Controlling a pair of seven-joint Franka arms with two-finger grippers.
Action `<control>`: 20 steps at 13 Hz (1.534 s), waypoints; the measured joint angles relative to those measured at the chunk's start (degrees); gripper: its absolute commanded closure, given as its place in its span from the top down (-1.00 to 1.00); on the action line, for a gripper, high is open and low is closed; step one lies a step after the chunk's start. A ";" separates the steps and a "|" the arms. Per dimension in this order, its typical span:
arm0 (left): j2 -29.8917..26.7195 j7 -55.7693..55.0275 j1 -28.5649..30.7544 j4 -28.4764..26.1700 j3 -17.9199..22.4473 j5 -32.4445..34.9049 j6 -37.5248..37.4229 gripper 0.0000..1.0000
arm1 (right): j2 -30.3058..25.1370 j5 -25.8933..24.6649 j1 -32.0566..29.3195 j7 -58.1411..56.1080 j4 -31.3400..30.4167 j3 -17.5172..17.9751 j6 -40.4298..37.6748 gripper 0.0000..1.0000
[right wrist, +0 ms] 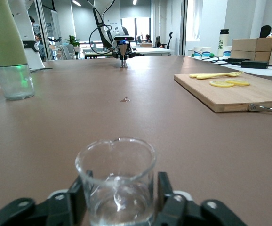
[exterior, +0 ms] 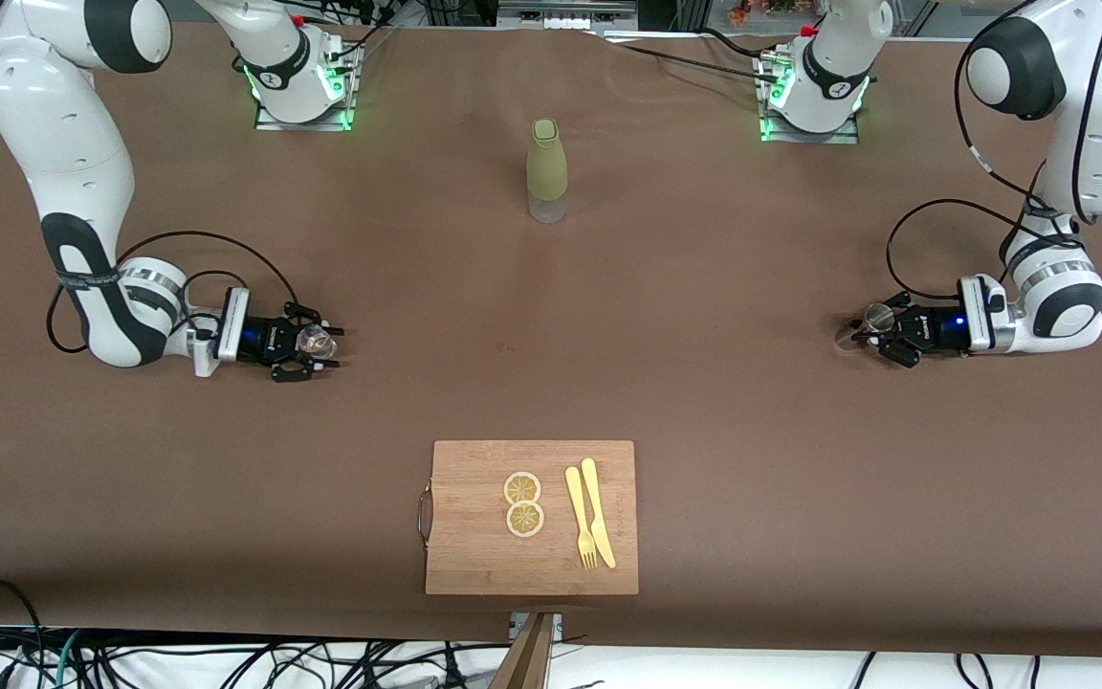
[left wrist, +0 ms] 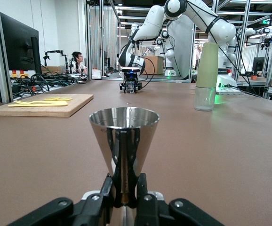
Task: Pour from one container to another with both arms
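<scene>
At the right arm's end of the worktop point(exterior: 704, 364), the right claw point(exterior: 321, 346) stood low with its fingers around the glass cup point(right wrist: 116, 181), which stood upright between them. At the left arm's end, the left claw point(exterior: 865, 330) was letting go of the upright silver jigger point(left wrist: 124, 141) at its narrow waist.

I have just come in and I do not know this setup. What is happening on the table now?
Two robot arms are letting go of their vessels. The right gripper sits low at its end of the table with its fingers around a small glass cup. The left gripper at its end is opening around the waist of a silver jigger. Both vessels stand upright, far apart. A green bottle and a cutting board with lemon slices are untouched.
</scene>
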 measured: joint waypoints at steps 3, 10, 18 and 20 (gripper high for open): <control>0.62 0.15 0.00 0.37 0.00 0.00 0.25 1.00 | -1.72 -4.37 -2.18 0.87 0.17 -0.71 0.75 1.00; 0.37 -3.66 0.00 9.95 1.25 8.29 -0.24 1.00 | -14.13 -18.22 -4.53 15.71 -2.20 -2.89 5.39 1.00; -9.63 -27.35 -2.07 17.99 1.36 20.93 -2.83 1.00 | -31.39 -42.06 -4.26 51.39 -2.99 -2.82 9.67 1.00; -13.20 -36.44 -4.05 18.31 1.33 22.81 -2.88 1.00 | -34.67 -48.54 -3.93 58.75 -3.06 -2.77 9.66 1.00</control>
